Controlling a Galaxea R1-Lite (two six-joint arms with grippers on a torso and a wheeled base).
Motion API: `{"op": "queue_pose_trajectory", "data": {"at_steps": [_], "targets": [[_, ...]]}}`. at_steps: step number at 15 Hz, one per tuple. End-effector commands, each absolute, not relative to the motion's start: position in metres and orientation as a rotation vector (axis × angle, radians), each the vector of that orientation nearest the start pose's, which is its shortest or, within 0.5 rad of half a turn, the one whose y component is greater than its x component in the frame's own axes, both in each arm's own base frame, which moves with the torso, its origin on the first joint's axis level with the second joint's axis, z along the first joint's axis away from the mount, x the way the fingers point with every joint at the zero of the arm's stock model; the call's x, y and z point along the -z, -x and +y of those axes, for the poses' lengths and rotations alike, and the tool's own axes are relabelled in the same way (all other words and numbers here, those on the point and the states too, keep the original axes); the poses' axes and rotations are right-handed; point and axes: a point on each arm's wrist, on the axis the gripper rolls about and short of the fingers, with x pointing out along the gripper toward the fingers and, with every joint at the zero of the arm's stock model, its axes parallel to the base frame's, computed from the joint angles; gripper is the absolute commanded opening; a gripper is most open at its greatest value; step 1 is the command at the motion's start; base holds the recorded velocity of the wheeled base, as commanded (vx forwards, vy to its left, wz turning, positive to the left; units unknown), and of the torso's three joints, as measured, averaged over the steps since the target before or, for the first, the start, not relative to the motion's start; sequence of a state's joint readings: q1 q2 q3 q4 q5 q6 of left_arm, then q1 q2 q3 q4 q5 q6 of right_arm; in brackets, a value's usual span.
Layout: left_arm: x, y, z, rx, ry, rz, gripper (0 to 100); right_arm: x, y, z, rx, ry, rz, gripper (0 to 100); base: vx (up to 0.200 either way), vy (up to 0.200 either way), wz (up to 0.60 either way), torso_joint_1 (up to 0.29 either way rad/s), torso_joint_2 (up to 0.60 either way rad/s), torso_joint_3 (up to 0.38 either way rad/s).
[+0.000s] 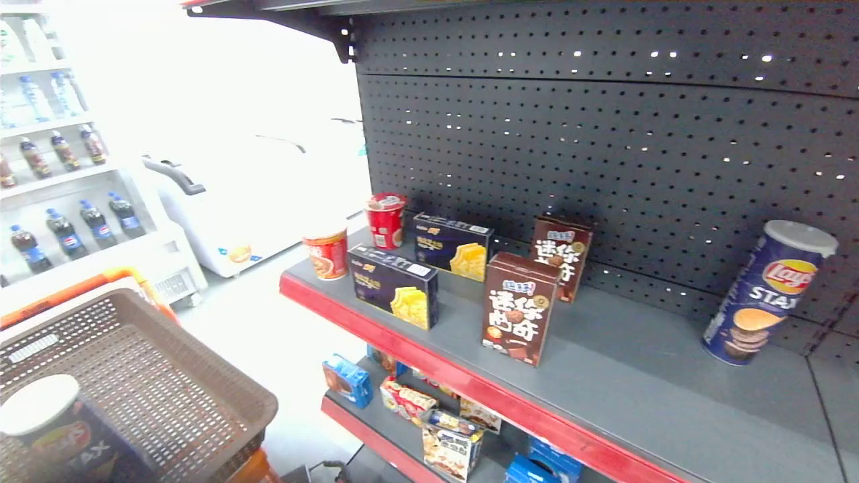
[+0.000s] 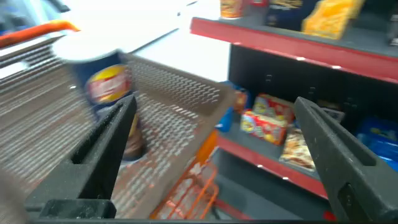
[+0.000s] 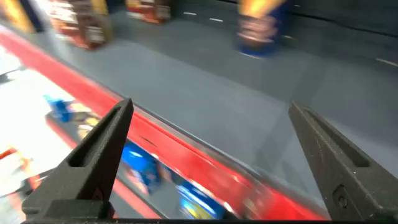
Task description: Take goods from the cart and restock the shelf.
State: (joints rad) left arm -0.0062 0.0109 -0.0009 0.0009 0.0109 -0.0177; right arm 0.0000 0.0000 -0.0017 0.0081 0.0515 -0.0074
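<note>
Near left, a chip can (image 1: 40, 416) stands upright in the brown cart basket (image 1: 168, 376). The left wrist view adds the left gripper (image 2: 214, 104), wide open and empty, near that can. The right wrist view adds the right gripper (image 3: 209, 107), also wide open and empty, over the grey shelf (image 1: 637, 376). Farther along the shelf stand two cups (image 1: 327, 251) at the left end, four boxes (image 1: 520, 308) in the middle, and a second can (image 1: 765, 295) at far right by the pegboard (image 1: 604, 134).
</note>
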Motion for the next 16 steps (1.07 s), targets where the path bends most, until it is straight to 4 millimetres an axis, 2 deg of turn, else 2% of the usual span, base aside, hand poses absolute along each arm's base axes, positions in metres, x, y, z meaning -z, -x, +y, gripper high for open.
{"op": "queue_pose_trajectory", "data": {"at_steps": [1,5,12,16], "targets": [[-0.0761,0.0221,0.0004,-0.005,0.018,0.009,100,-0.0751,0.0229,0.0012,-0.052,0.008,0.006,100,0.000,0.000,0.60,-0.002,0.00,0.002],[-0.0762,0.0220,0.0004,-0.005,0.017,0.011,100,-0.0751,0.0229,0.0012,-0.052,0.006,0.006,100,0.000,0.000,0.60,0.004,0.00,0.004],[-0.0762,0.0222,0.0003,0.005,0.008,0.015,100,-0.0751,0.0229,0.0012,-0.052,0.006,0.006,100,0.000,0.000,0.00,0.000,0.00,0.000],[-0.0766,0.0213,0.0021,-0.104,-0.039,0.027,100,-0.0751,0.0229,0.0012,-0.052,0.006,0.006,100,0.000,0.000,0.00,0.000,0.00,0.000]]}}
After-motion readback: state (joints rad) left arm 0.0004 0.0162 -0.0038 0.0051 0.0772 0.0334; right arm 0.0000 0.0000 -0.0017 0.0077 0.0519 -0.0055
